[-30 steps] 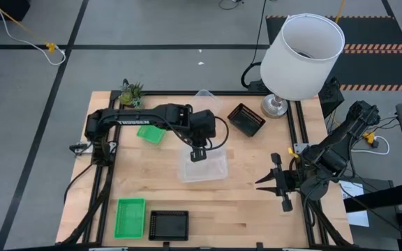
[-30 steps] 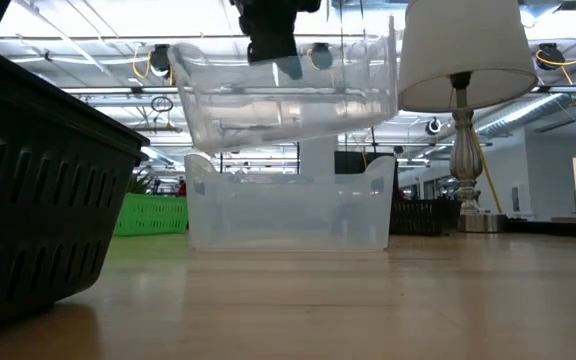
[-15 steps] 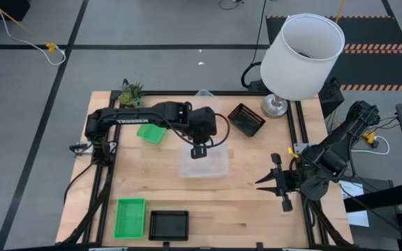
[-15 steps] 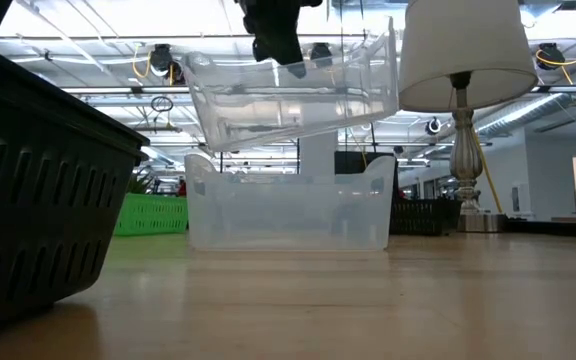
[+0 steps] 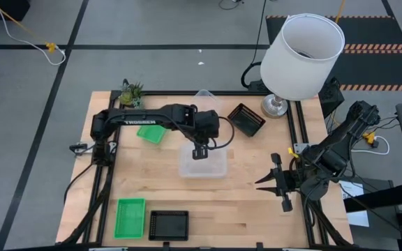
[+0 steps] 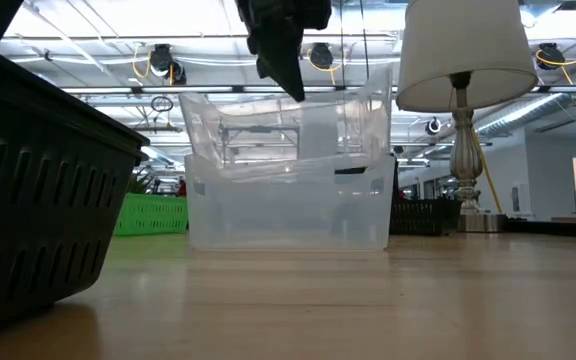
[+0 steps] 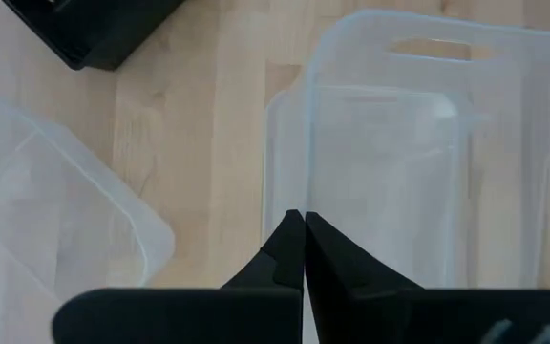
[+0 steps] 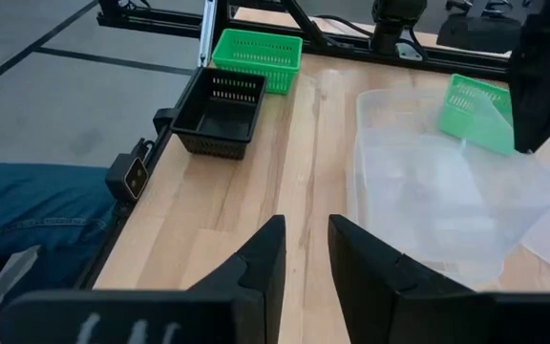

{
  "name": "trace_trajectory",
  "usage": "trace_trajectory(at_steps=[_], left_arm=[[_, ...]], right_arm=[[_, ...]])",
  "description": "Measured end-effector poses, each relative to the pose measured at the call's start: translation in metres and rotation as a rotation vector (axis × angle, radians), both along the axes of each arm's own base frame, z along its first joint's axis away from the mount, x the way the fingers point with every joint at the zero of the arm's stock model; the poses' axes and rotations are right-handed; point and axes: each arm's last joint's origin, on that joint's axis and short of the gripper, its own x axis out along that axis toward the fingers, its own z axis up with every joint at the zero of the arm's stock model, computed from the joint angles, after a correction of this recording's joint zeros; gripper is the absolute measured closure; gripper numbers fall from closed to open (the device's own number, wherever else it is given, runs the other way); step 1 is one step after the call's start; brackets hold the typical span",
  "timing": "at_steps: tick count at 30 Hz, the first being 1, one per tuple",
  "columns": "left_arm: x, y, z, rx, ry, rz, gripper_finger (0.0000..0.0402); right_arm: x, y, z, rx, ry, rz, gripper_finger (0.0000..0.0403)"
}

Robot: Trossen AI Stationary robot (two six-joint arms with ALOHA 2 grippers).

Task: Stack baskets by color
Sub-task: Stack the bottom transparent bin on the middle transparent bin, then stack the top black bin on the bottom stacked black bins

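Baskets: left gripper [image 5: 199,150] pinches the far rim of a clear basket [image 6: 288,130] nested in another clear one [image 6: 286,215] mid-table. Third clear basket [image 5: 204,95] far, beside a black one [image 5: 246,119] and the lamp [image 5: 304,56]. Two green, two black visible. Right gripper [image 5: 273,183] waits right, fingers apart.

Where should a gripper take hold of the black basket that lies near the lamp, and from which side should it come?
Best on one of the thin upper walls of the black basket, coming straight down from above. It sits upright with its mouth open to the top, so one finger can probably go inside and one outside. The wall farthest from the lamp base looks safest, since the base stands close beside it.
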Motion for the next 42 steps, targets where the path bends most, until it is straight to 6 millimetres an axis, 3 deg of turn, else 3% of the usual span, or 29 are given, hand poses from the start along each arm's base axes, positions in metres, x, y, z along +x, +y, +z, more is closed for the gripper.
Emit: trace_trajectory(at_steps=[15, 29, 33, 42], left_arm=[[0.010, 0.006, -0.021, 0.003, 0.053, 0.018, 0.0371], [0.009, -0.005, -0.015, -0.041, 0.023, 0.118, 0.0281], [0.000, -0.025, 0.001, 0.017, -0.007, 0.144, 0.0280], [-0.032, -0.098, 0.038, 0.228, -0.133, 0.143, 0.0280]], right_arm=[[0.000, 0.000, 0.000, 0.000, 0.000, 0.000, 0.0325], [0.000, 0.000, 0.000, -0.002, 0.002, -0.001, 0.0325], [0.000, 0.000, -0.001, 0.005, 0.007, -0.008, 0.0325], [-0.001, -0.001, -0.006, 0.034, 0.034, -0.044, 0.0325]])
